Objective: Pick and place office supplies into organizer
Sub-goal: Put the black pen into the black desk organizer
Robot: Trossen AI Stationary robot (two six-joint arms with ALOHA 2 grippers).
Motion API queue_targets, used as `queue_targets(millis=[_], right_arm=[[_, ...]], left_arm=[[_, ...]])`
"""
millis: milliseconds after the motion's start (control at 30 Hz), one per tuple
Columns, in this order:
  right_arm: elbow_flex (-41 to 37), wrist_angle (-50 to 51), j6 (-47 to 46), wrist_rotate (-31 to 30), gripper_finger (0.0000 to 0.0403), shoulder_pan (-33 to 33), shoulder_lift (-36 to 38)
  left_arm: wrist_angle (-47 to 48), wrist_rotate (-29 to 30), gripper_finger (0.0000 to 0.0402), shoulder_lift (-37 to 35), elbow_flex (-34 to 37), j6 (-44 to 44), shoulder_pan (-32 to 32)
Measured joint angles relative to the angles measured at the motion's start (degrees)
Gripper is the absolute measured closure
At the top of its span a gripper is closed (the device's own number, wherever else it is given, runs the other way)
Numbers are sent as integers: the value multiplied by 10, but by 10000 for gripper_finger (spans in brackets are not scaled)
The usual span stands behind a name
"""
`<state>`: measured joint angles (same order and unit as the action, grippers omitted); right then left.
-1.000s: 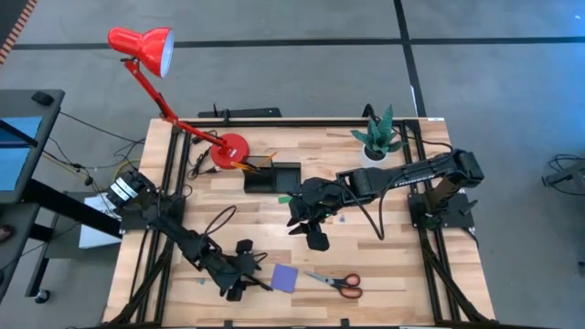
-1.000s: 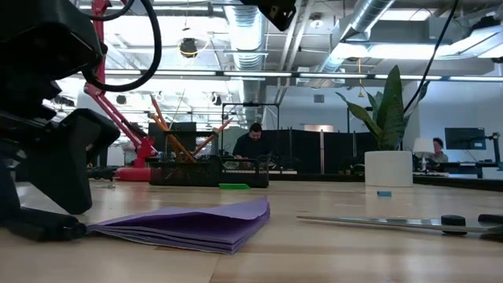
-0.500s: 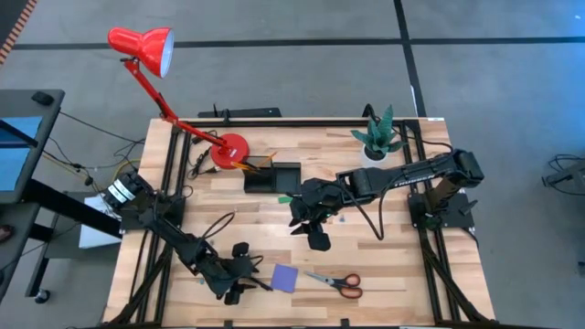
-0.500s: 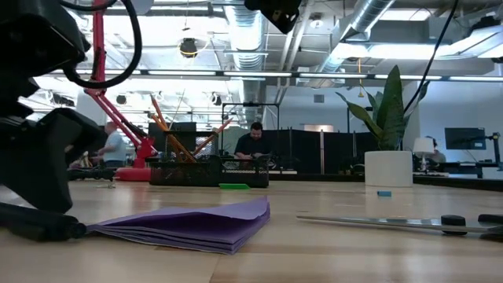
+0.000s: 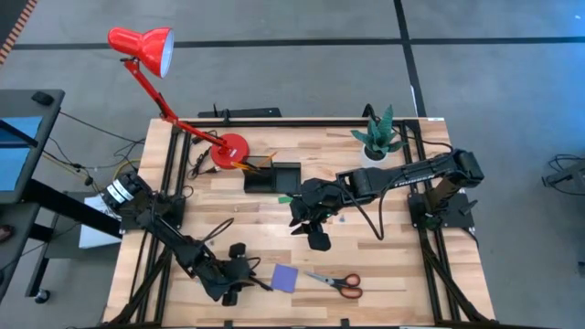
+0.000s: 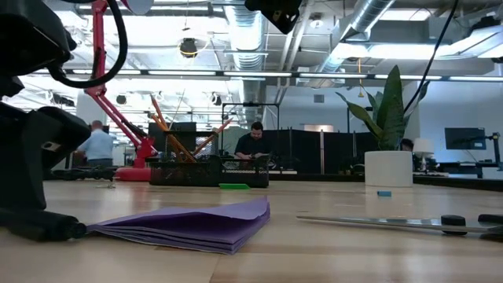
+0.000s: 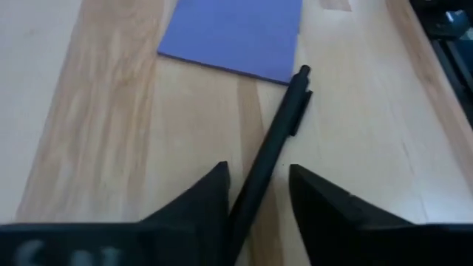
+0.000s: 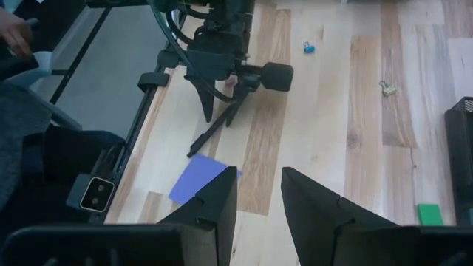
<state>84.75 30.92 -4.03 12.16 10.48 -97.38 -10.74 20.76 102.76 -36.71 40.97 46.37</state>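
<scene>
Reaching low across the worktop (image 5: pixel 384 274), my left arm stretches from the middle of its left edge toward the front edge, its hand (image 7: pixel 257 193) down at the wood with the fingers (image 7: pixel 211 196) closed in around a black pen (image 7: pixel 272 151). That pen lies flat between them, its tip touching the corner of the purple notepad (image 7: pixel 233 33). My right arm hangs over the middle of the worktop, its hand (image 8: pixel 259 198) raised above the wood with a narrow gap between the fingers and nothing in it. The black organizer (image 5: pixel 271 175) sits at the back beside the red lamp (image 5: pixel 228 148), orange pencils (image 6: pixel 177 141) leaning out of it. Red-handled scissors (image 5: pixel 336 283) lie just right of the notepad, a green eraser (image 8: pixel 429 215) near the organizer.

From the low view my left hand is only a dark mass at the edge, cut off.

Since a second ago, my left fingers have narrowed onto the pen; my right arm has not moved.
</scene>
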Motion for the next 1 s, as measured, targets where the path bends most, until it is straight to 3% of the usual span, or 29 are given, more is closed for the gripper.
queue_targets(millis=[233,600,800,1000], right_arm=[[0,0,0,0,300,0,0],[0,-2,0,0,300,-1,0],[0,-57,85,0,300,0,-4],[0,-119,91,0,300,4,-42]], left_arm=[[8,24,383,-1,0,18,-8],[6,97,384,-23,6,-10,0],[184,142,384,-86,-31,-15,-1],[376,158,384,-127,-110,-27,-18]])
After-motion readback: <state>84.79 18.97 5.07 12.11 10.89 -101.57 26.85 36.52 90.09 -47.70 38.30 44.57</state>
